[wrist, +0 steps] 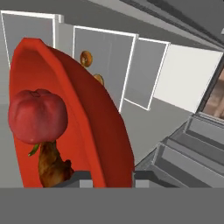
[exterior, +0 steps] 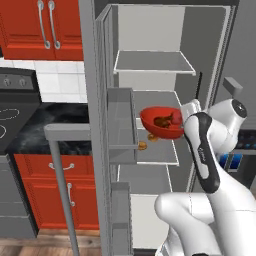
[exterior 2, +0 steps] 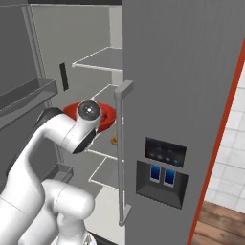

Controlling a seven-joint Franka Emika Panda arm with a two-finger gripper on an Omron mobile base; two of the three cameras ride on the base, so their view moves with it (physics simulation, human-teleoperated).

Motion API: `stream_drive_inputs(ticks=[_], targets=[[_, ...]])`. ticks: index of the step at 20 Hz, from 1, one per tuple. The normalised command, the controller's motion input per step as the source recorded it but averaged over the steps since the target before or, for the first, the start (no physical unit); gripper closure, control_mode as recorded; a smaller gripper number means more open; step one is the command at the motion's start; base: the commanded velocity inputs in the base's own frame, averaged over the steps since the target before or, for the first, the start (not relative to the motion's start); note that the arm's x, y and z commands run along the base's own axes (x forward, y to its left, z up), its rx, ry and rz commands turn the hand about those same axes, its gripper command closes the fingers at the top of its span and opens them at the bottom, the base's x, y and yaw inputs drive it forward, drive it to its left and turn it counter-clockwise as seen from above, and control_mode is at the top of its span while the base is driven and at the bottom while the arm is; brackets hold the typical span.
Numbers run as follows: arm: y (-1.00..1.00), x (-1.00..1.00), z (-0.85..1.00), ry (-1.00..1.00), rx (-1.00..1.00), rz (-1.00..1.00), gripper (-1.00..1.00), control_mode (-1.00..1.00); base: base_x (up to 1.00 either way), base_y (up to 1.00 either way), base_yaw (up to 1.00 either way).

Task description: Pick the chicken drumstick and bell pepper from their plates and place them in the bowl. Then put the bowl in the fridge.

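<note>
Fridge: tall grey stainless-steel fridge stands open, pale inner shelves and door bins exposed; its long bar handle crosses the foreground of the left base view.
Bowl: wide glossy red-orange bowl is inside the fridge compartment, at the middle shelf, tilted on edge in the hand view.
Contents: small blocky red bell pepper and brown roasted chicken drumstick lie in the bowl's hollow, the pepper above and touching the drumstick.
Gripper: the two-finger gripper is clamped narrowly on the bowl's rim, one dark fingertip on each side of the wall.
Surroundings: two small round tan-brown food items sit on the shelf beneath the bowl; red cabinets and a dark cooktop stand left.
Obstructions: the arm's wrist joint covers the middle of the bowl in the right base view.
Unclear: whether the bowl's base touches the shelf; it seems to hang just above.
</note>
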Motion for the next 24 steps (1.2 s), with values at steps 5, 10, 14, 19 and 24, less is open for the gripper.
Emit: stream_drive_inputs(ticks=[5, 10, 14, 19, 24], targets=[[0.00, 0.50, 0.00, -0.05, -0.11, 0.00, 1.00, -1.00, 0.00, 0.00, 0.00], [0.00, 0.54, 0.00, 0.00, -0.04, 0.00, 1.00, -1.00, 0.00, 0.00, 0.00], [-0.09, 0.49, 0.00, 0.01, -0.01, 0.00, 1.00, -1.00, 0.00, 0.00, 0.00], [-0.10, 0.52, 0.00, 0.01, 0.00, 0.00, 1.00, -1.00, 0.00, 0.00, 0.00], [-0.07, 0.47, -0.02, 0.01, 0.00, 0.00, 1.00, -1.00, 0.00, 0.00, 0.00]])
